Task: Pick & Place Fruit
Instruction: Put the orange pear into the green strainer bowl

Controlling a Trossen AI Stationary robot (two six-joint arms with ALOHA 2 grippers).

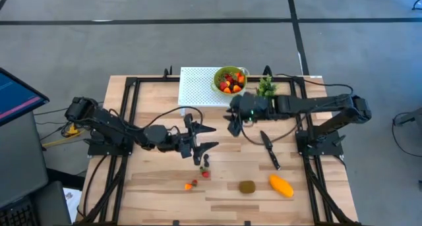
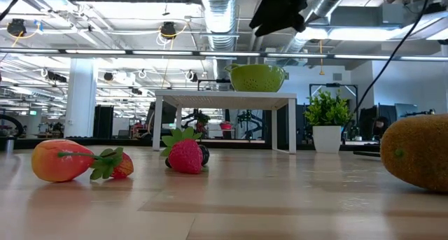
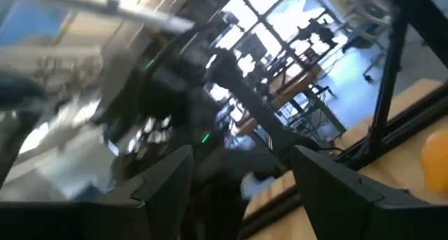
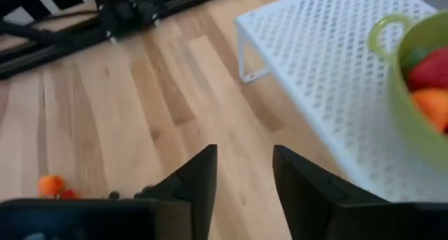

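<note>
R gripper (image 1: pixel 232 128) (empty, jaws apart) near bowl (image 1: pixel 229 80), strawberry (image 1: pixel 206 174) well off.

text: none legible | labels: none | brands: none | numbers: none | signs: none

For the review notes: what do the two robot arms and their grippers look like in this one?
Both arms are dark, nearly black, jointed and mounted on black frames at the table's sides. The left gripper and right gripper each end in two flat, tapering black fingers. Thin black cables trail by the right arm, and a small green light glows near its wrist.
</note>
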